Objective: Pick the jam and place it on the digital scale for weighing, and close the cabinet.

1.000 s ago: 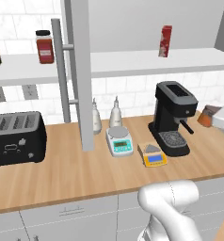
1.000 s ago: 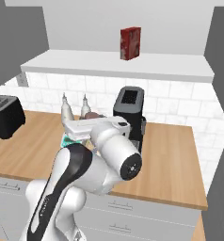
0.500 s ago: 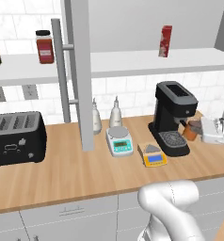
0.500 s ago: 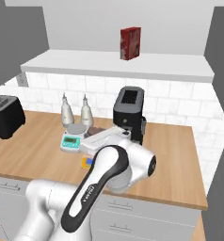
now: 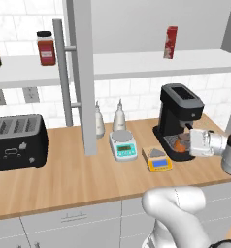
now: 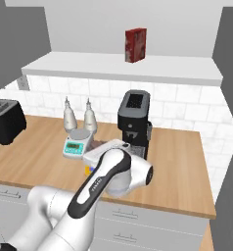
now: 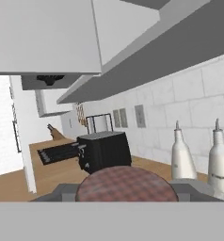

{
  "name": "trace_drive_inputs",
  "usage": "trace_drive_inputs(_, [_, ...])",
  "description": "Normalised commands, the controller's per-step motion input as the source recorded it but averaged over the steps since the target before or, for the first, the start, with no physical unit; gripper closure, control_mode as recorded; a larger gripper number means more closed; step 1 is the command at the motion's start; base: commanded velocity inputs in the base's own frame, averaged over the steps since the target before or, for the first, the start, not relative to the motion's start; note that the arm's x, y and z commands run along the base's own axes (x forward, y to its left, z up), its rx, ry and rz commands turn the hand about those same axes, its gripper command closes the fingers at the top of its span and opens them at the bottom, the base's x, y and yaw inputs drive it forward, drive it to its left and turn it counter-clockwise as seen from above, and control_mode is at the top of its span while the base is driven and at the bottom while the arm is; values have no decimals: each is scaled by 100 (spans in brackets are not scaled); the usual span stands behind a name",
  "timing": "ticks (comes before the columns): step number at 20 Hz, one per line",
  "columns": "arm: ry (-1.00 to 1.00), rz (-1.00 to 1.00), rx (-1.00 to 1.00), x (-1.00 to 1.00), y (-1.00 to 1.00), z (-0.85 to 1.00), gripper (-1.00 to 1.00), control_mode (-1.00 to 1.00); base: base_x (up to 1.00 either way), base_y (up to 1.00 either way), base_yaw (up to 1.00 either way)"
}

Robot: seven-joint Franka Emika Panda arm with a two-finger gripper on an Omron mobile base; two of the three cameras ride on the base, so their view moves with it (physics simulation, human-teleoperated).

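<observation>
The hand grips the jam, seemingly just right of the digital scale.

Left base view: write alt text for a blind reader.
The white arm's claw holds the small orange-brown jam jar at the black coffee machine, right of the square yellow digital scale on the wooden counter. The grey cabinet door stands open.

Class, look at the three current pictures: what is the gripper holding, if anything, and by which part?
The gripper holds the jam, a small orange-brown jar with a brown lid, clamped by its sides, beside the coffee machine.
</observation>
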Motion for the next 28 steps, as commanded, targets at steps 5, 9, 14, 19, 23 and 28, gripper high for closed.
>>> trace_drive_inputs(5, [0, -1, 0, 0, 1, -45, 100, -100, 0, 0, 0])
trace_drive_inputs(9, [0, -4, 0, 10, 0, -35, 100, -100, 0, 0, 0])
trace_drive_inputs(14, [-1, -1, 0, 29, 0, -29, 100, -100, 0, 0, 0])
trace_drive_inputs(19, [0, 0, 0, 47, 0, -27, 100, -100, 0, 0, 0])
trace_drive_inputs(23, [0, 0, 0, 47, 0, -28, 100, -100, 0, 0, 0])
trace_drive_inputs(28, [-4, 0, 0, 34, 0, -12, 100, -100, 0, 0, 0])
